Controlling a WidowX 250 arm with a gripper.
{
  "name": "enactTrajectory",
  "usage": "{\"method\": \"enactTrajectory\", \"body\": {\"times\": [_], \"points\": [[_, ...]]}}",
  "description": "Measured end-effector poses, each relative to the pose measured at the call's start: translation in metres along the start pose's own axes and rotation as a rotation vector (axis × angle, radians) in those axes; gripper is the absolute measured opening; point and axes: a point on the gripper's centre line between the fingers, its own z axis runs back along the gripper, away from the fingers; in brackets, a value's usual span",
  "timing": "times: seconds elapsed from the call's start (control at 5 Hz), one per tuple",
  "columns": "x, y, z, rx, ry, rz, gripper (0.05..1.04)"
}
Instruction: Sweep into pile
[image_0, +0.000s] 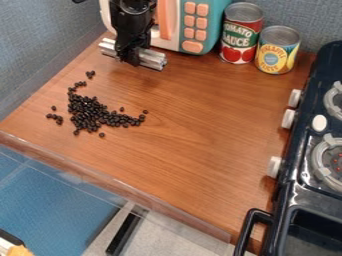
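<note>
A: Jaws: clamped on a silver bar (153, 59), an end jutting out either side. Your gap there: can't tell, bar's in the way.

B: Held crosswise, probably so you get a long sweeping edge.

A: Near to far, then. Bench (200, 135), bare wood at your near edge. Stove (304, 192) down the right, knobs (274, 166) facing in.

B: Black beans (85, 111), left of middle. Loose crooked patch, thick at centre, tail to the right, strays around. Not a pile yet.

A: Bar lies beyond them, apart. Good spot to draw them towards you, I'd judge. Go gently; beans may roll past the ends.

B: Far side: toy microwave (192, 25), red can (240, 34), yellow can (276, 51), all upright, likely parked there to keep your sweep free.
</note>
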Motion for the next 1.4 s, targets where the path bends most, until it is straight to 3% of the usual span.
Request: {"method": "enactTrajectory", "body": {"times": [0.2, 0.8, 1.4], "points": [[0.015, 0.001, -0.015, 0.041, -0.012, 0.048, 0.384], [0.009, 0.028, -0.021, 0.077, 0.0, 0.051, 0.384], [-0.001, 0.057, -0.008, 0.041, 0.009, 0.02, 0.384]]}}
